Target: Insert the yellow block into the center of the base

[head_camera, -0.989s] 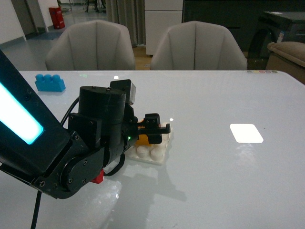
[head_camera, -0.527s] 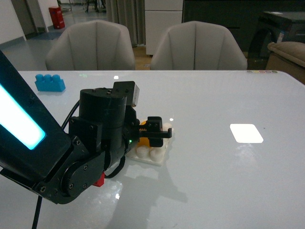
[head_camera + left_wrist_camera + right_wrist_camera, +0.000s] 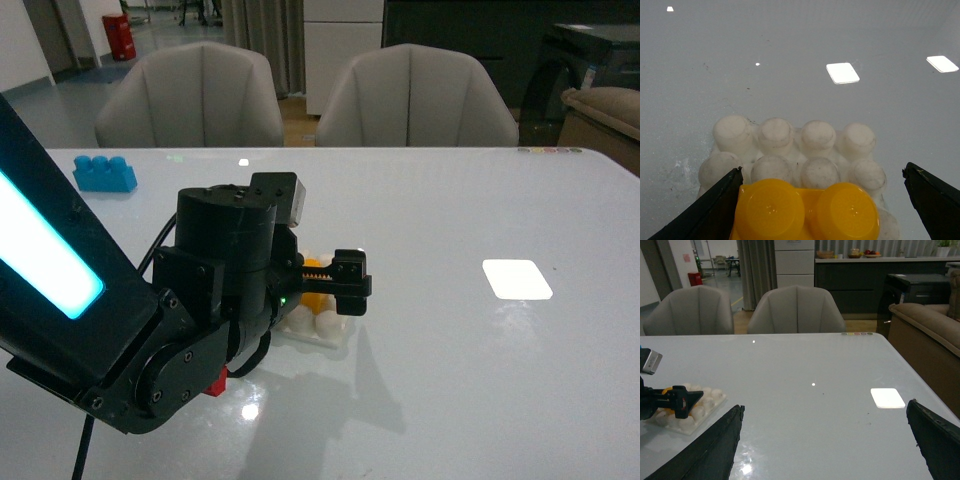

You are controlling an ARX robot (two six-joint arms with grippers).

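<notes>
The left gripper [image 3: 340, 283] has shifted rightward. Its jaws are spread, clear of the yellow block [image 3: 807, 210], which is seated on the base [image 3: 790, 150]. The right gripper's jaws are spread.

The yellow block [image 3: 807, 212] sits on the white studded base [image 3: 790, 145] at the lower centre of the frame. Dark fingers [image 3: 705, 212] stand spread at the lower corners, on either side of the block.

My yellow block [image 3: 805, 210], two round studs up, sits upright on the white studded base [image 3: 790, 137], which lies flat mid-worktop, nearer the left edge than the right.
</notes>
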